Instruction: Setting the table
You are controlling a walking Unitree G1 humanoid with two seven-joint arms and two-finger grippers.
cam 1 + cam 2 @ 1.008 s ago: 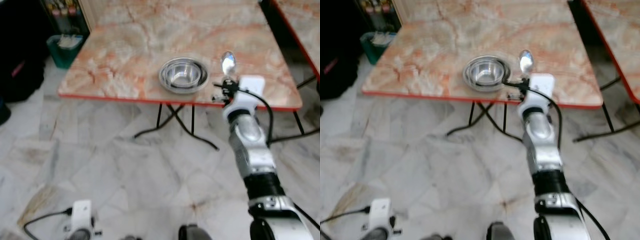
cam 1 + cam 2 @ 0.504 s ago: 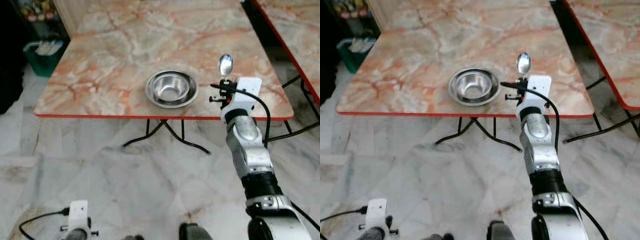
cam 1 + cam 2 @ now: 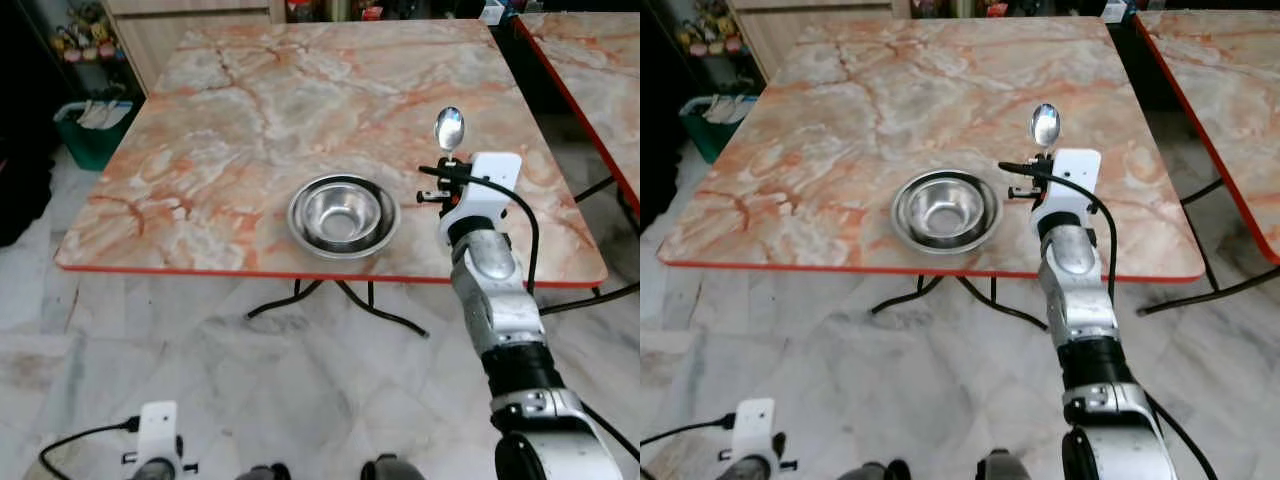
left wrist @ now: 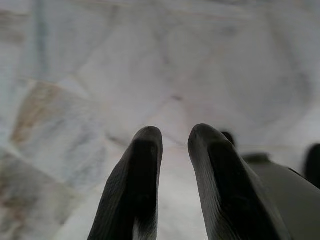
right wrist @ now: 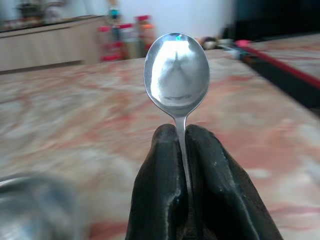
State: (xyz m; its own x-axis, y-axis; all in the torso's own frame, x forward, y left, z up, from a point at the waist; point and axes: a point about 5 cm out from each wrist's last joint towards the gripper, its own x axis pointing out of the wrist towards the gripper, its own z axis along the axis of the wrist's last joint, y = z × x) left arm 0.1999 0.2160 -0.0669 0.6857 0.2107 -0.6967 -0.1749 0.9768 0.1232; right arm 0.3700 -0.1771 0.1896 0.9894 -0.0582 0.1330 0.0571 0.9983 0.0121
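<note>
A steel bowl (image 3: 343,215) rests near the front edge of the marble-patterned table (image 3: 250,100). My right gripper (image 3: 447,168) is held over the table just right of the bowl, shut on the handle of a metal spoon (image 3: 449,128) that sticks up and away from me. In the right wrist view the spoon (image 5: 176,70) stands upright, pinched between the black fingers (image 5: 160,165). My left gripper (image 4: 175,134) hangs low over the floor with its fingers close together and nothing between them.
A second red-edged table (image 3: 590,60) stands to the right across a narrow gap. A green bin (image 3: 90,125) sits on the floor by the table's far left corner. Black folding legs (image 3: 340,295) show under the table. The floor is pale marble.
The camera has come closer and the table now sits lower and larger in view. The right gripper still holds the spoon to the right of the bowl.
</note>
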